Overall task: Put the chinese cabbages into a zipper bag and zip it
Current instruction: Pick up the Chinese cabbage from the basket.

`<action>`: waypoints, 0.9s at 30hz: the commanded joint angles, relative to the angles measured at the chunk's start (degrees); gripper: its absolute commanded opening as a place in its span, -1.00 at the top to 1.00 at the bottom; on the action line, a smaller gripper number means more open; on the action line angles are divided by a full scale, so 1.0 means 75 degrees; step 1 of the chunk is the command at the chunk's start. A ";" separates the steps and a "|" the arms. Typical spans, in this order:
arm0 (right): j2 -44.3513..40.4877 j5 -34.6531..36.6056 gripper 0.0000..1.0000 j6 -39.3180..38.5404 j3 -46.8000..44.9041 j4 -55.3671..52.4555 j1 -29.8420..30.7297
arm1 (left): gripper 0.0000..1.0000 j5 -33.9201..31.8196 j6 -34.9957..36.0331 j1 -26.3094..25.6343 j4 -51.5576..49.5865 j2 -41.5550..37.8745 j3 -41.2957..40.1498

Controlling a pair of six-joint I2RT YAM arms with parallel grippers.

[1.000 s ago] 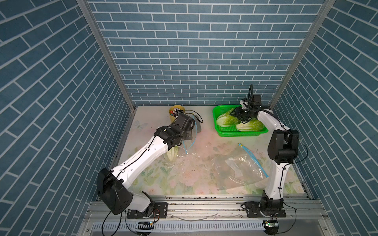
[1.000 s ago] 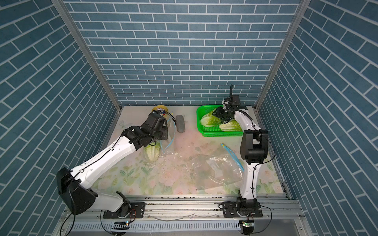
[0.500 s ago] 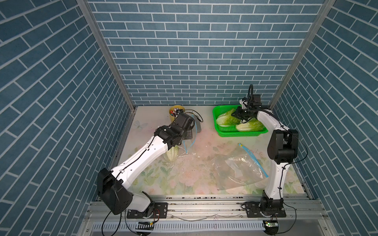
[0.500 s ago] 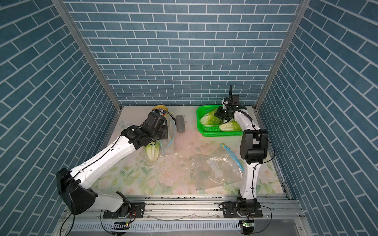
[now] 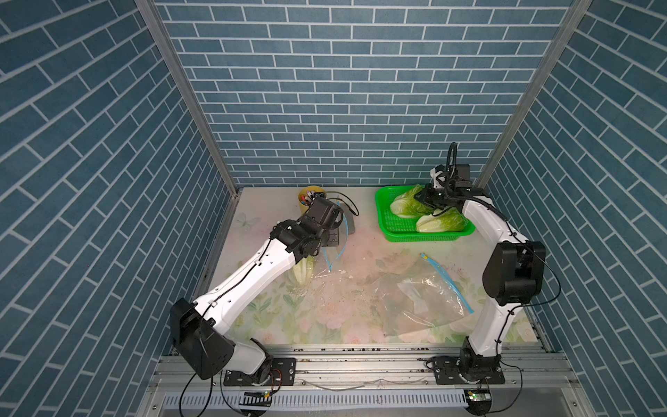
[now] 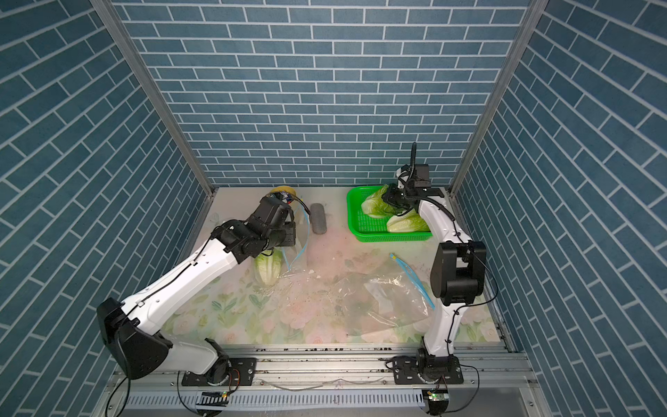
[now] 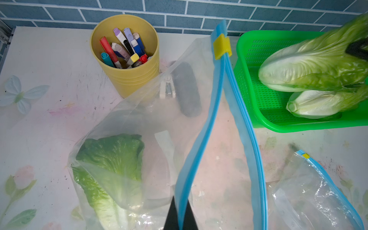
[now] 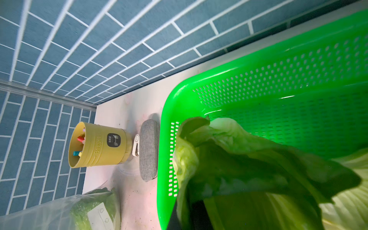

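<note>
My left gripper [image 7: 181, 217] is shut on the blue zip edge of a clear zipper bag [image 7: 201, 149] and holds its mouth up and open. One of the chinese cabbages [image 7: 107, 169] lies inside this bag [image 5: 334, 260], under the left arm in both top views. Two more chinese cabbages are in the green basket [image 5: 426, 238] at the back right. My right gripper [image 5: 429, 200] is shut on the leafy end of the far one [image 5: 406, 204], whose leaves [image 8: 249, 169] fill the right wrist view. The near cabbage [image 5: 440, 224] lies free.
A second clear zipper bag [image 5: 422, 299] lies flat at the front right. A yellow cup of markers [image 5: 306, 196] and a grey case [image 6: 318, 218] stand at the back wall, just behind the held bag.
My right gripper has closed on the far cabbage's leaves in the basket. The left arm and the bag it holds have not moved.
</note>
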 commanded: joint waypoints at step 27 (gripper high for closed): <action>-0.5043 -0.0300 1.00 0.0419 -0.2303 -0.0095 0.2110 | 1.00 0.0671 0.0060 -0.0043 0.0474 0.0326 0.0015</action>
